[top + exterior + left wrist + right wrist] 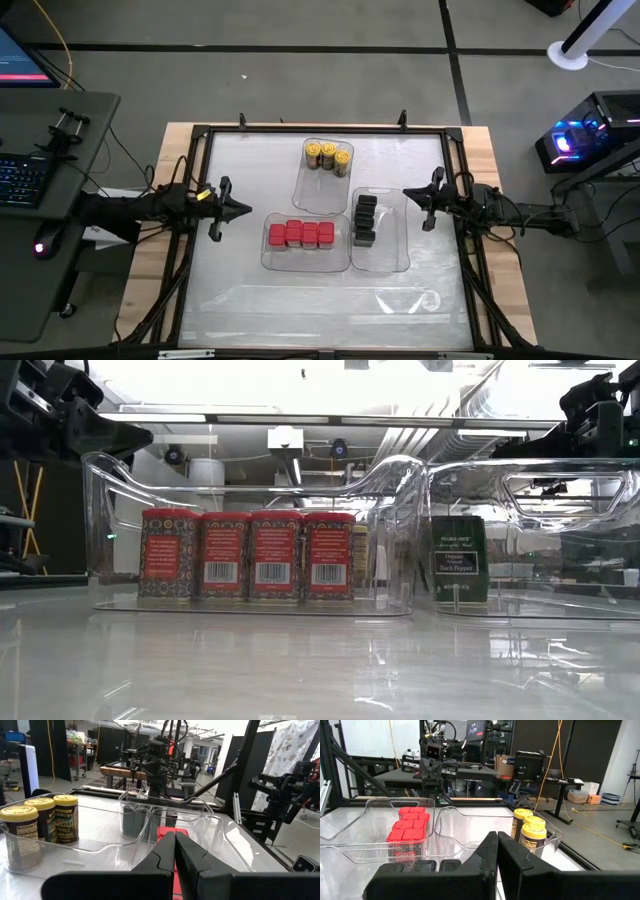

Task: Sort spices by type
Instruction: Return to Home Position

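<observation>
1. Nearest the table's (300,305) front edge, eight red tins (300,235) stood in two rows inside a clear bin (275,262).
2. Just right of it, a second bin (388,262) held the dark tins (364,220), lined front to back.
3. Level with these, the left gripper (243,209) hovered at the table's left side, fingers pressed together on nothing. The right gripper (410,194) hung opposite, likewise clenched and empty.
4. Farthest back, three yellow-lidded jars (328,156) clustered at the far end of a third bin (312,198).
</observation>
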